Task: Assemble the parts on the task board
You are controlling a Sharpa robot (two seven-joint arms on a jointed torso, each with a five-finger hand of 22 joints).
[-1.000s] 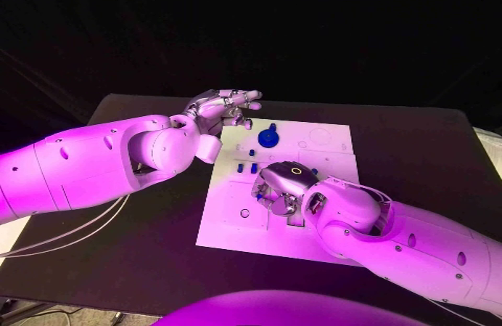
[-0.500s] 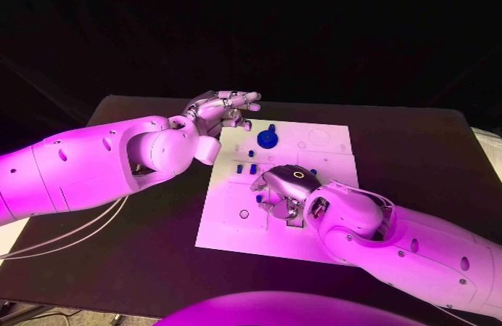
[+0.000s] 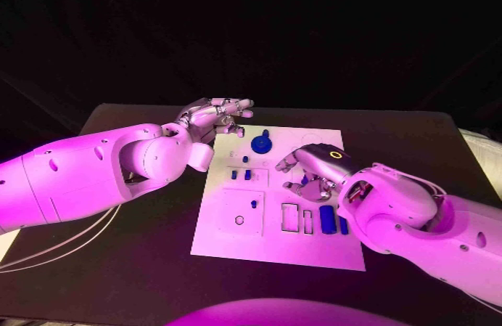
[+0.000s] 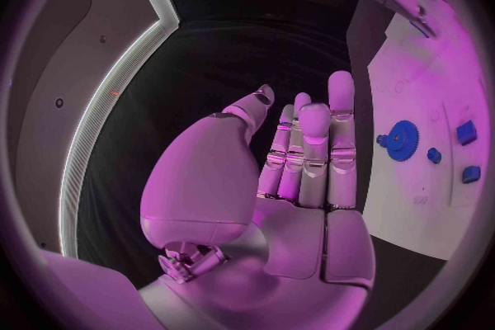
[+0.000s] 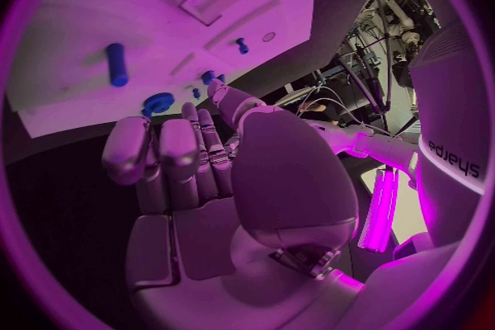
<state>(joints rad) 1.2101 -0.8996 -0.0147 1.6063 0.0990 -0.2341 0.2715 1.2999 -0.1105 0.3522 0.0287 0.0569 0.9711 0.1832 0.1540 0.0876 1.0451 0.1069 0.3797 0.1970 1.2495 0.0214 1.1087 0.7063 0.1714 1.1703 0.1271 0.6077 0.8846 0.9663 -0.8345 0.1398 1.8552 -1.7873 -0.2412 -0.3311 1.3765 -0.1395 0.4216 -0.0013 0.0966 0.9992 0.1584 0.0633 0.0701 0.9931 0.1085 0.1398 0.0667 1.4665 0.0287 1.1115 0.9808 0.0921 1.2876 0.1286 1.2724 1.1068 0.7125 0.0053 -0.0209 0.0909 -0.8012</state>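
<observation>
**Task board with blue parts, two hands above it**

Task board [image 3: 267, 231]: white plate, centre of the black tabletop [image 3: 136, 261], long side running from 12 to 6 o'clock in the head view.

Parts on the board: blue gear [image 3: 260, 144] with a small peg at 12 o'clock; two short blue pegs [image 3: 241, 174] just below it, toward the board's middle; a blue cylinder [image 3: 328, 220] with a second blue piece touching or just beside it at 4 o'clock, next to the rectangular recesses [image 3: 297, 218].

Left hand [image 3: 217, 115]: at 11 o'clock, over the board's far corner, off the surface. In the left wrist view its fingers [image 4: 314, 140] are extended and lie close together; it holds nothing.

Right hand [image 3: 312, 175]: at 2 to 3 o'clock over the board, above the blue cylinder. In the right wrist view its fingers [image 5: 170, 153] are mostly extended, only slightly bent, with nothing seen between them.
</observation>
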